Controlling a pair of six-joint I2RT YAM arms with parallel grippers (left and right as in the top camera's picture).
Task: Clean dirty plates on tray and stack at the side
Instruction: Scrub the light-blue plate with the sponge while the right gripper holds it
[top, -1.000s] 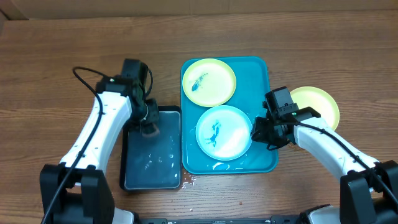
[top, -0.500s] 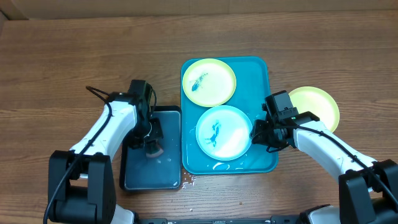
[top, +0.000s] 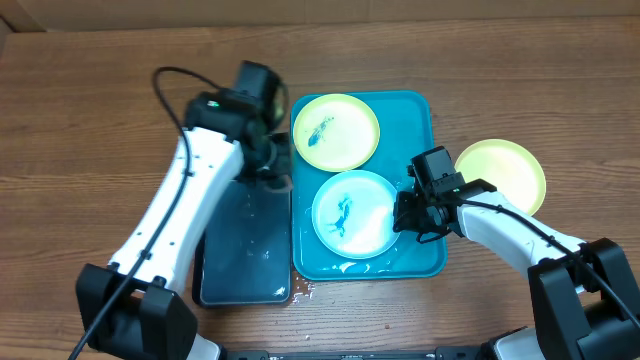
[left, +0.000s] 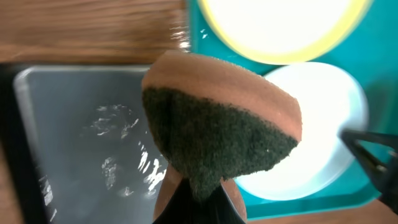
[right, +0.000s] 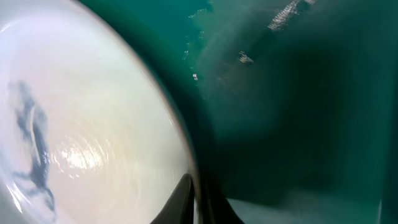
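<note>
Blue plate (top: 360, 215) is pinched by right gripper (top: 403, 213); sponge (left: 217, 124), held by left gripper (top: 272, 170), is to be rubbed on it.

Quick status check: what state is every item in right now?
Pale blue plate: smeared, rim pinched by right pincer.
Upper yellow-green plate: smeared, untouched.
Right yellow-green plate: clean, on table.
Sponge: gripped by left pincer.
Black tray: wet.
Turquoise tray: wet near front.

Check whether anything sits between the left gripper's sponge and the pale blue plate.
Nothing visible does. The left gripper holds the sponge by the tray's left rim; only bare tray lies before the pale blue plate. The right gripper grips its far edge.
</note>
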